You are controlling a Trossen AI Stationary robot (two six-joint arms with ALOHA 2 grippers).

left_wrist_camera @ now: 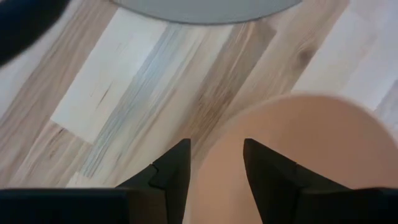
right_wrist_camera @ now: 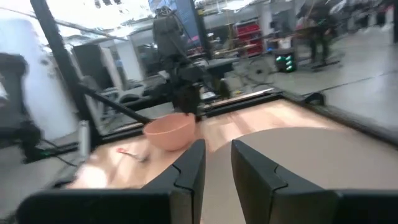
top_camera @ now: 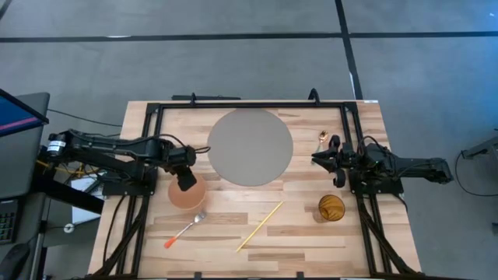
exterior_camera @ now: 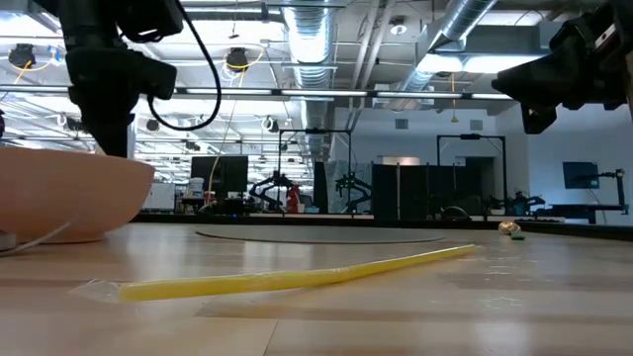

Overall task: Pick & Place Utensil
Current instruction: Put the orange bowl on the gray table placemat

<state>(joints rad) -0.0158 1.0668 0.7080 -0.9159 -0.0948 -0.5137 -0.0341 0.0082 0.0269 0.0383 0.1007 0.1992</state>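
Left hand: my left hand (top_camera: pixel 187 183) hangs over the far rim of the pink bowl (top_camera: pixel 187 192), fingers (left_wrist_camera: pixel 173 168) parted and grasping nothing.
Right hand: my right hand (top_camera: pixel 317 159) waits at the right side of the tabletop (top_camera: pixel 303 233), beside the grey round mat (top_camera: pixel 250 147); fingers parted, nothing between them.
Utensil: the fork with the orange handle (top_camera: pixel 184 230) lies flat on the tabletop just in front of the bowl, untouched.
Other items: a yellow straw (top_camera: pixel 260 226) lies near the fork; an amber glass (top_camera: pixel 331 208) stands to the right.
Progress: I judge the pick not yet begun.
Risk one: descending from here, my left fingers could strike the bowl rim and shove or tip it.
Risk two: the fork lies low and thin; a shallow closing could slip off its handle.
Risk three: the straw nearby could be taken by mistake.
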